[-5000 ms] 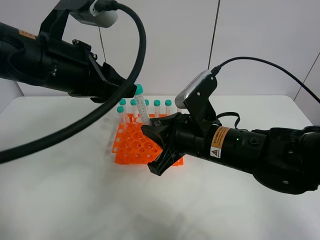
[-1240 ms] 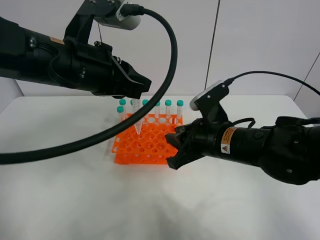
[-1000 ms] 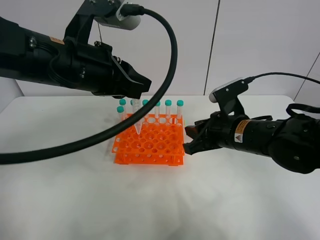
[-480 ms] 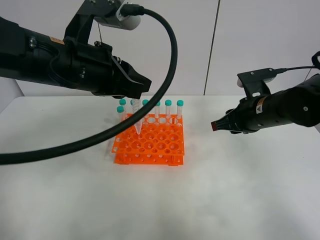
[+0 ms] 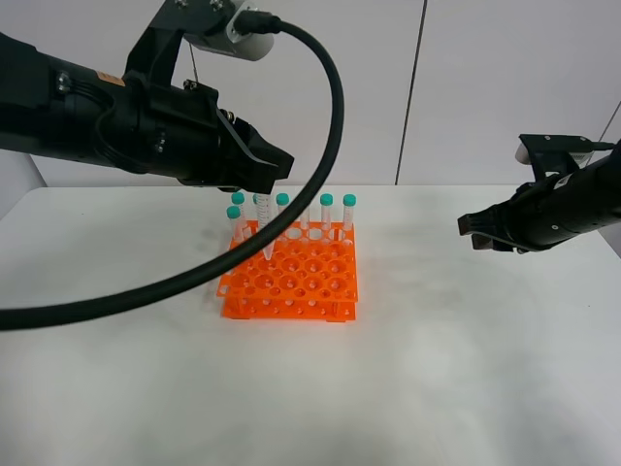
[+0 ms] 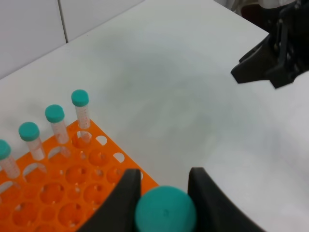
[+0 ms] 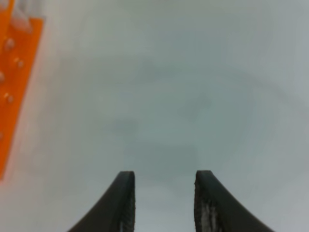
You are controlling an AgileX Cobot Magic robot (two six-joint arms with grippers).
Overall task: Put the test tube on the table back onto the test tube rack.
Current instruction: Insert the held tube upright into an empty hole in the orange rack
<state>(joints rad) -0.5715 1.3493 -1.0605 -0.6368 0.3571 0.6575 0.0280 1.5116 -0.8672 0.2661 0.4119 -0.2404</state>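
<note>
Right gripper [image 5: 473,233] had drawn back from the test tube rack [image 5: 291,283], jaws spread and empty.
Left gripper [image 6: 163,180] pinched the test tube [image 5: 266,236] upright, tip seemingly just above the rack's holes, off the table [image 5: 437,379].

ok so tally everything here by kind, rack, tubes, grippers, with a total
bright orange plastic rack: 1
clear plastic tubes with teal screw caps standing in it: 6 showing, black cable may hide another
teal-capped tube clamped in the left gripper: 1
grippers: 2, counting the open right gripper
total: 10 in sight
</note>
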